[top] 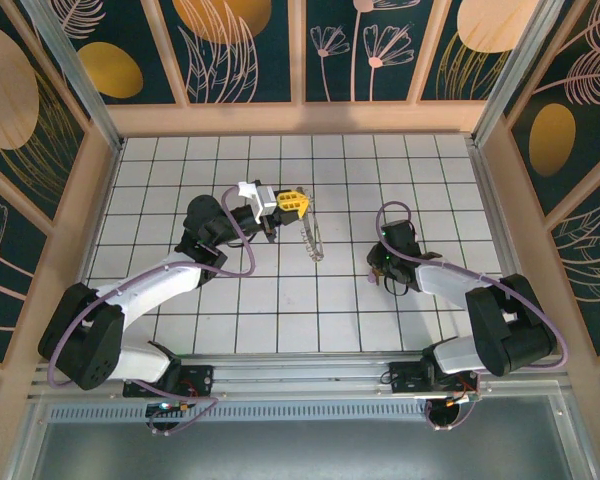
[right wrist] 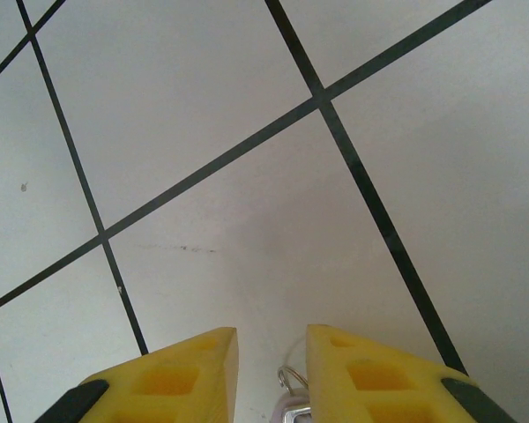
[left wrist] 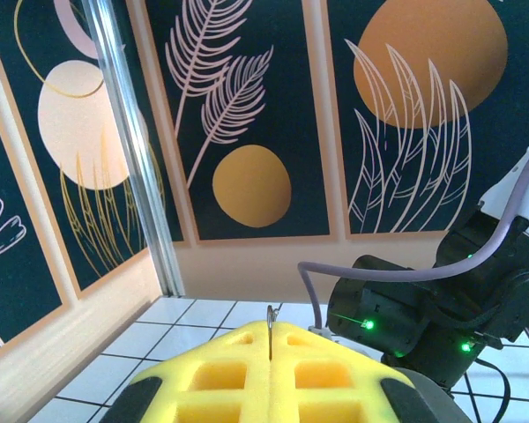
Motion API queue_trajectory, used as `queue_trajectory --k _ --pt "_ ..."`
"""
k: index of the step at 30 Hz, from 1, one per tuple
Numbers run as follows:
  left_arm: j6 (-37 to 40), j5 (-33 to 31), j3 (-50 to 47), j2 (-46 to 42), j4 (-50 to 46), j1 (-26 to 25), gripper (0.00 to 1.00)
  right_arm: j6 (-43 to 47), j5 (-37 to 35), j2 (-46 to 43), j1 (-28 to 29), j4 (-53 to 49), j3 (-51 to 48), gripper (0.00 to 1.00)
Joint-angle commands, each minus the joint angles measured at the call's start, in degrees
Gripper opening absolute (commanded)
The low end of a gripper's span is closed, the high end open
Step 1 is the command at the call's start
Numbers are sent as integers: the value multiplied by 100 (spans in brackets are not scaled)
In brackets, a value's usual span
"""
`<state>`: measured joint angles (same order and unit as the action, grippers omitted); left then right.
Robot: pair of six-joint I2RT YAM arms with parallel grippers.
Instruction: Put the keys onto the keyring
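Where left hand (top: 292, 203) pinches, keyring (top: 311, 240) stands edge-on

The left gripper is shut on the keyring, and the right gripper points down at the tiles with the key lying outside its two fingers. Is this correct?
Not quite. The right wrist view shows the key between the two fingers of the right gripper, not outside them. The rest is correct: the left gripper is shut on the keyring, and the right one points down at the tiles.

Right of the keyring (top: 311, 240), bare table tiles (top: 345, 235) lie open up to the right gripper (top: 383, 274), and beyond it too. The left arm (top: 170, 282) blocks its left side.
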<state>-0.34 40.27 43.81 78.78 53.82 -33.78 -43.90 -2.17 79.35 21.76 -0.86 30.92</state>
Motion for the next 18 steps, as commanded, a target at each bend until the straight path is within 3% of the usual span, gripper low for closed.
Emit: queue_trajectory --k 1,10,18 --pt "-94 146 13 -104 383 -32 0 -80 -126 130 41 -29 22 27" --pt "-105 164 44 -93 381 -27 0 -56 -33 358 42 110 35 25" --pt "-132 187 80 -65 392 -29 0 1 -2 420 40 116 71 8"
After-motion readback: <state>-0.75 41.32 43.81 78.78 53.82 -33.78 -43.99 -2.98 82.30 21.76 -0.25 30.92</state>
